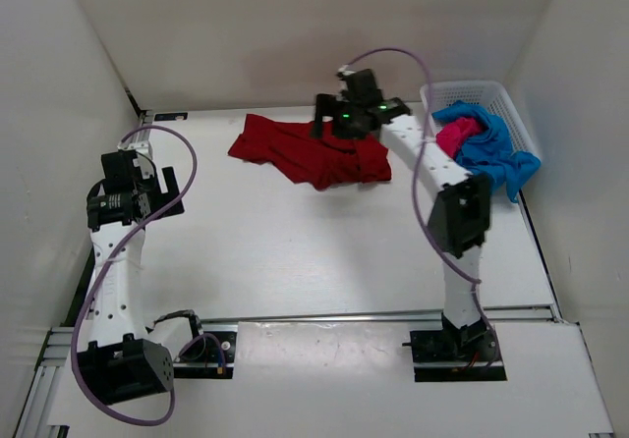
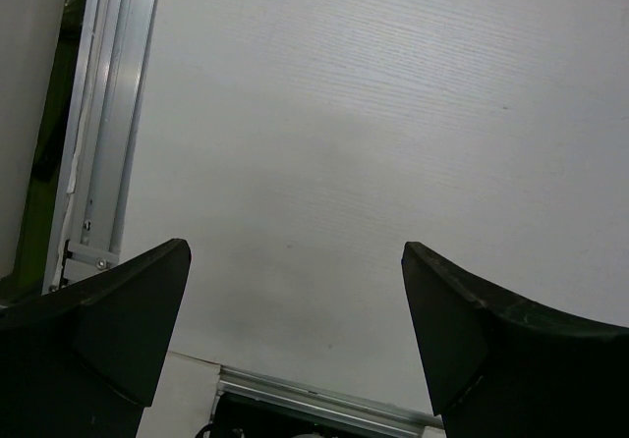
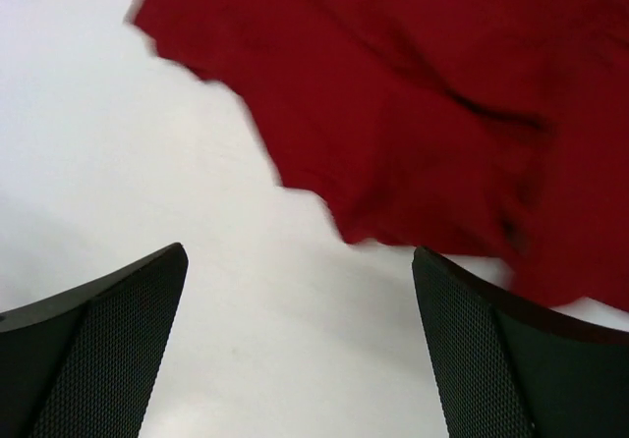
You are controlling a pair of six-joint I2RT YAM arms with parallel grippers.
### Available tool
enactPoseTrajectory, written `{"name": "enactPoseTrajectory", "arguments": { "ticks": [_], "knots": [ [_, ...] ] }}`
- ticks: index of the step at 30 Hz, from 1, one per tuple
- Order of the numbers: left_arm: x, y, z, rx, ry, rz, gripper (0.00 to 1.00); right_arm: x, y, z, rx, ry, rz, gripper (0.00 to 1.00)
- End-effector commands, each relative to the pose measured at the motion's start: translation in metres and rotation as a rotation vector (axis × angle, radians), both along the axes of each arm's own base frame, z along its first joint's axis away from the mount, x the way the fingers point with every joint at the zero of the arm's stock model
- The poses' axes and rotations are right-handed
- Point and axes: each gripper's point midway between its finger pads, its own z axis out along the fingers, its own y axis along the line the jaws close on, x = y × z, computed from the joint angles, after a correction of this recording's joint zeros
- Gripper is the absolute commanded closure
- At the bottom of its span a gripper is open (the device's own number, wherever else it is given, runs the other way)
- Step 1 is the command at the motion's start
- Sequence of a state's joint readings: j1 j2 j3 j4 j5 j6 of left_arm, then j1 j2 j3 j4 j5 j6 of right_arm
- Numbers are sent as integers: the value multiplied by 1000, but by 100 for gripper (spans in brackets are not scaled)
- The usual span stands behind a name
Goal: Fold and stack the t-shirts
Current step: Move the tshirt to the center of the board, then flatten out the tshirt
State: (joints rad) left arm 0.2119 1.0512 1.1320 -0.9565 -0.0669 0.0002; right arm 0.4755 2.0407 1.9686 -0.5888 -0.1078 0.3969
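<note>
Red shirt lies crumpled on the far part of the counter, its long axis running left to right across the top view. It is not spread flat and not folded.

Right fingers: wide apart, nothing between them. They hang above the shirt's middle. In the wrist view the cloth fills the field ahead of the fingers and toward the right-hand finger. Its ragged edge runs on a slant from far-left to near-right. Bare counter shows under the gap and toward the left-hand finger. So the nearest edge lies just ahead of the gap, skewed to one side, not square to it.

Left fingers: also wide, holding nothing, with only bare counter ahead of them. They sit well apart from the shirt, off its left end.

Pink shirt and blue shirt are bunched in the basket, to the right of the right fingers. The blue one spills over the basket's near rim.

Judgement: the right arm is much the nearer. A pinch on the cloth needs the fingers carried forward and down onto the slanted edge. The left arm would have to cross to the shirt's left end before any spreading.
</note>
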Motion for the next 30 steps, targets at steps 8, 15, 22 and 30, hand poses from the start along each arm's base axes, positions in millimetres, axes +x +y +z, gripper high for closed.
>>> {"name": "enactPoseTrajectory", "arguments": {
  "ticks": [8, 15, 22, 30],
  "knots": [
    [0, 1, -1, 6, 19, 4, 0, 54, 19, -119, -124, 130, -285, 3],
    [0, 3, -3, 11, 31, 11, 0, 2, 24, -156, -180, 326, -140, 37],
    [4, -9, -21, -55, 79, -36, 0, -67, 12, -158, -224, 371, 106, 100],
    [-11, -62, -94, -28, 251, -234, 1, -156, -91, -132, -393, 246, 255, 100]
  ]
}}
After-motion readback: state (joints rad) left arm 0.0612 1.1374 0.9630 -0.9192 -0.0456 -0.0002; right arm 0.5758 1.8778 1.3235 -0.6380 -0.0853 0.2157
